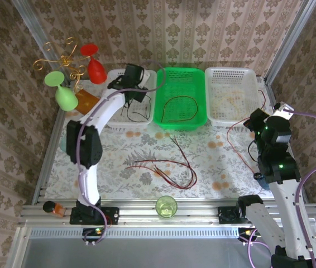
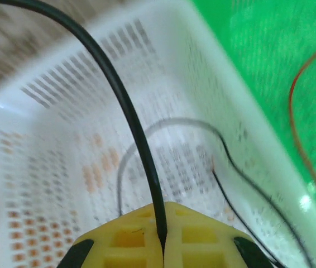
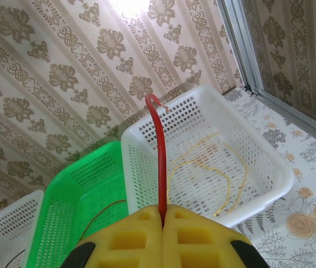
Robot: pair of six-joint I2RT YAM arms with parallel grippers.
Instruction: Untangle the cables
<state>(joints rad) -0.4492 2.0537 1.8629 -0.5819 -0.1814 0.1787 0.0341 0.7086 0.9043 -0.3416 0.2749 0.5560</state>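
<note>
While left gripper hangs over left white basket, jaws clenched on black cable; cable arcs up out of frame. Second black cable lies curled on basket floor. Right gripper pinched tight on red cable, end upright, tip hooked. Yellow cable loops inside right white basket. Green basket between white ones holds red loop. Loose red cables sprawl tangled mid-table.
</note>
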